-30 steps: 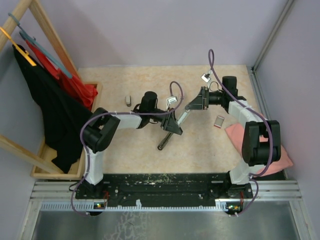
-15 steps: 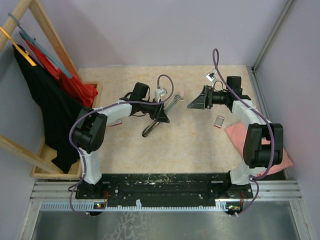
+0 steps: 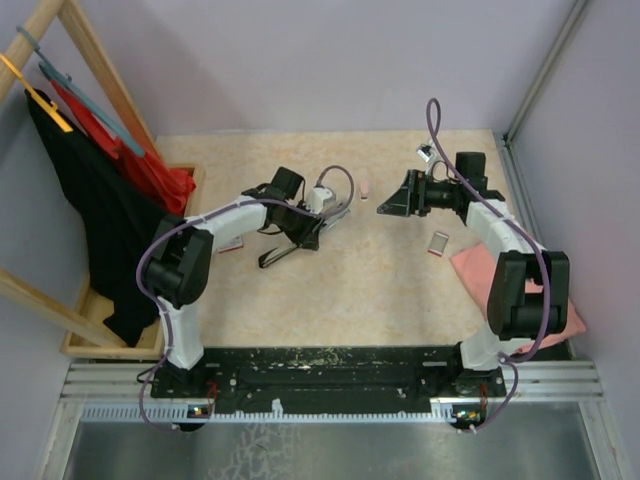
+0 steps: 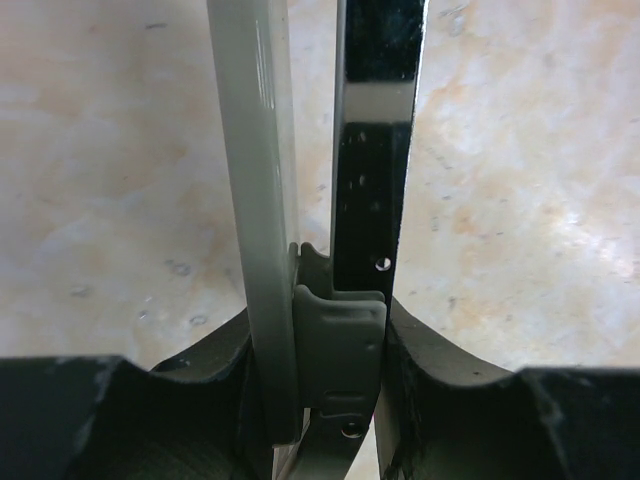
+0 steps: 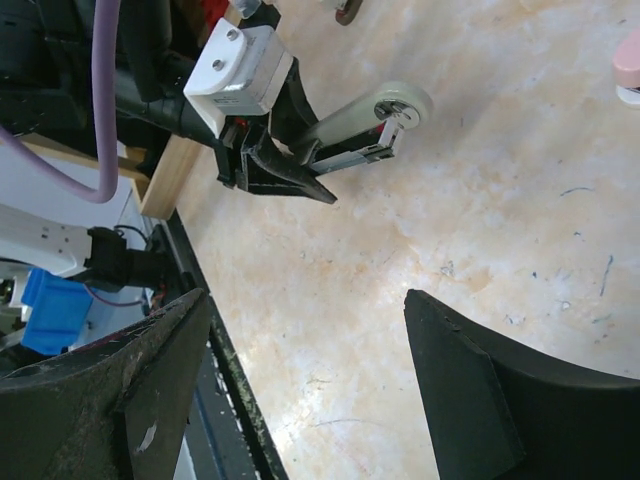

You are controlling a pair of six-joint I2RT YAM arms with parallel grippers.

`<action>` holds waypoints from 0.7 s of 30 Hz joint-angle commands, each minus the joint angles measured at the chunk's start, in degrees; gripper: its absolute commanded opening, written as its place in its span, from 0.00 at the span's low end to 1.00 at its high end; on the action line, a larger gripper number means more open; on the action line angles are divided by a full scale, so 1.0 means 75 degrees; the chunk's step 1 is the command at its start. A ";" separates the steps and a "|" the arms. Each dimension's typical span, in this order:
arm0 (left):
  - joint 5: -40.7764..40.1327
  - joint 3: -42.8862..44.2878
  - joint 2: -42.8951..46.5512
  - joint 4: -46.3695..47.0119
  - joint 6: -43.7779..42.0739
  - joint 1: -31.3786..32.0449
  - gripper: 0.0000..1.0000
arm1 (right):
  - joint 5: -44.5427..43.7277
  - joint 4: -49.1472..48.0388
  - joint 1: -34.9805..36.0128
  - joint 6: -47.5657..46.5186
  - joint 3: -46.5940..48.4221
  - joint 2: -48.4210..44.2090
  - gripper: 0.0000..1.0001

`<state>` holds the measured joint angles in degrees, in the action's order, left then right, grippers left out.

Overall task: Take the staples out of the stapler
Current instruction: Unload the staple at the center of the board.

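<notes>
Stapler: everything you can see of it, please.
The stapler is long and slim, with two arms running side by side: one matte grey, one glossy black. There is a narrow gap between them and a grey plastic piece at the joint. The left gripper is shut on it near that joint, so its free end points toward the near left over the table. Whether it touches the table is unclear.

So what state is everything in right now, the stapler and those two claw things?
Left end effector: shut on the stapler.
Stapler: gripped, its grey and black arms slightly apart.
Right end effector: open, empty.
Staples: none visible.
</notes>
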<state>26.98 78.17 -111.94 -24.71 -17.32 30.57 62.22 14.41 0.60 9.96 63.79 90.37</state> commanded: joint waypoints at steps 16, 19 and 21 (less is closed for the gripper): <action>-0.6836 -0.0095 -0.0009 0.0525 -0.1940 0.1781 0.00 | -0.0233 -0.0207 -0.0458 0.0013 0.0274 -0.0590 0.79; -0.7689 -0.0434 -0.0091 0.1046 -0.2437 0.2129 0.00 | -0.0166 -0.0272 -0.0523 0.0098 0.0233 -0.0600 0.79; -0.7902 -0.0554 -0.0154 0.1201 -0.2565 0.2291 0.00 | -0.0157 -0.0302 -0.0559 0.0119 0.0226 -0.0611 0.79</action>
<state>-22.04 75.79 -112.07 -21.30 -31.48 45.71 60.05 14.52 -2.79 10.17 63.81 88.62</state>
